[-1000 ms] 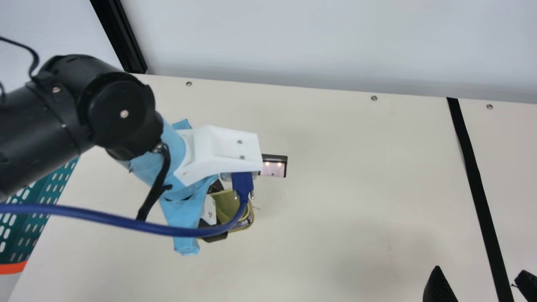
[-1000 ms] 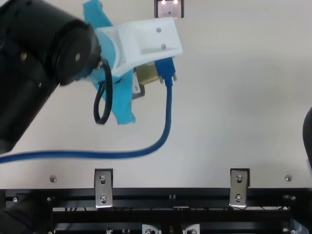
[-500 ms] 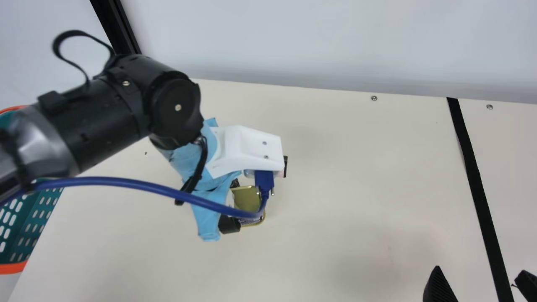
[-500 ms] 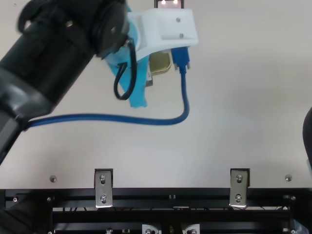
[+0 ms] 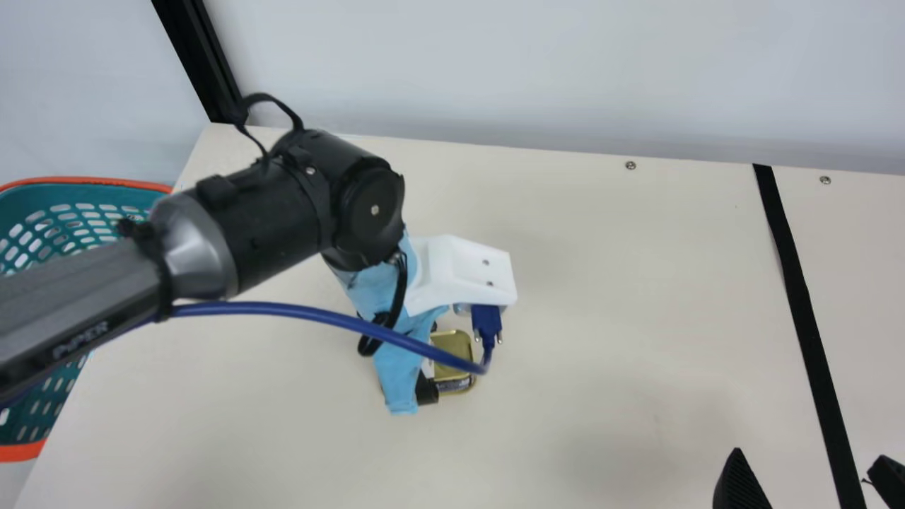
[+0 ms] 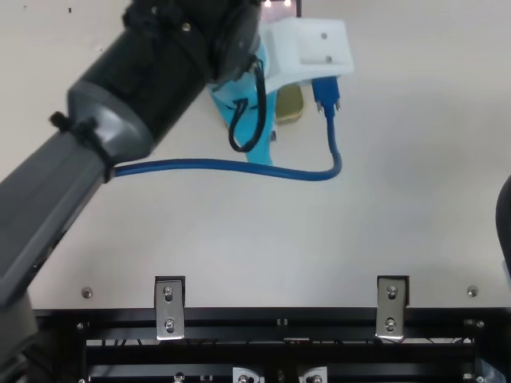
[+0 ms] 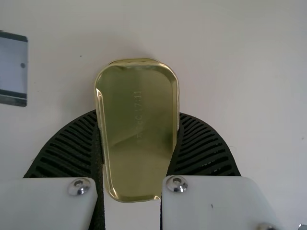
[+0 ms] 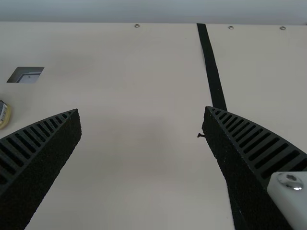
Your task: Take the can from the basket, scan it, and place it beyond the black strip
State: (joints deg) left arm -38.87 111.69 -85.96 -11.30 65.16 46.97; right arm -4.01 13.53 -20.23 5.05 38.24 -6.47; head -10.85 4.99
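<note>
My left gripper is shut on the gold can left of the main view's middle, partly behind its own arm and the blue cable. In the left wrist view the can shows a flat gold face between the ribbed fingers of my left gripper. The scanner lies at the top view's upper edge, partly covered by the white mount. My right gripper stands open at lower right; the right wrist view shows nothing between the fingers of my right gripper. The black strip crosses the table's right side.
The teal basket with an orange rim stands at the left behind my left arm. A pale wall rises along the table's far edge. The blue cable loops beside the left gripper. Bare table lies between can and strip.
My left arm has swung to the right with the can in its grip, uncovering more of the basket. The right gripper has kept its place.
</note>
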